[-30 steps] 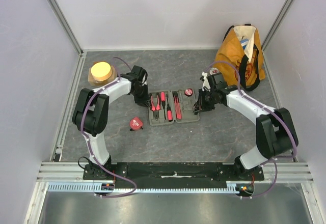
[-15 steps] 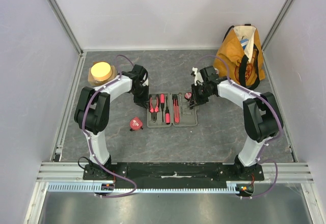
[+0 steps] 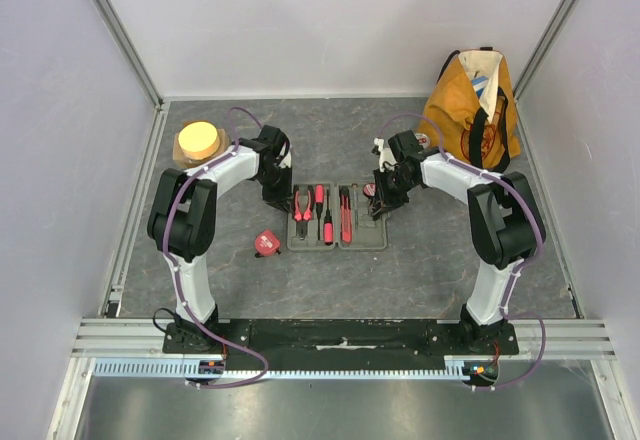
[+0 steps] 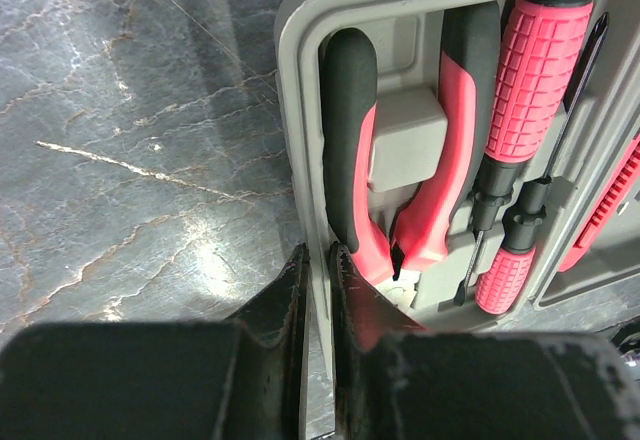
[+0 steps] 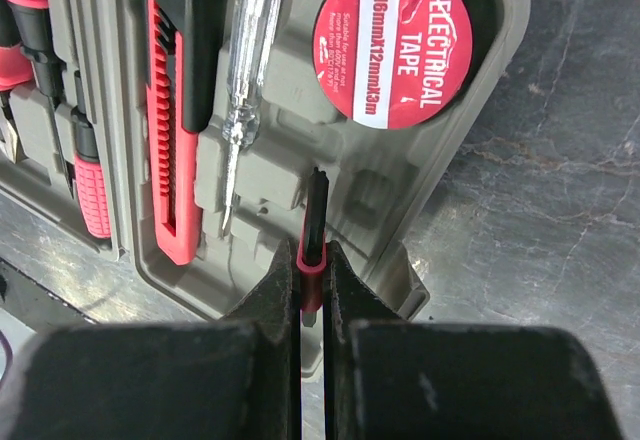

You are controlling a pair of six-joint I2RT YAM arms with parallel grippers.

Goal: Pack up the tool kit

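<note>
The tool kit's grey case lies open between my arms. It holds red-and-black pliers, screwdrivers, a red cutter, a clear tester screwdriver and a roll of electrical tape. My left gripper is shut on the case's left rim, beside the pliers. My right gripper is shut on a small red-and-black tool, held just above the case's right half, below the tape roll. The round red tape measure lies on the table left of the case.
An orange tote bag stands at the back right. A yellow round object sits at the back left, beside the left arm. Pale walls and metal rails enclose the dark marbled table.
My right gripper has moved left and farther back with the small tool, over the case's right half. The case has turned slightly and now lies square. The left gripper kept its grip.
</note>
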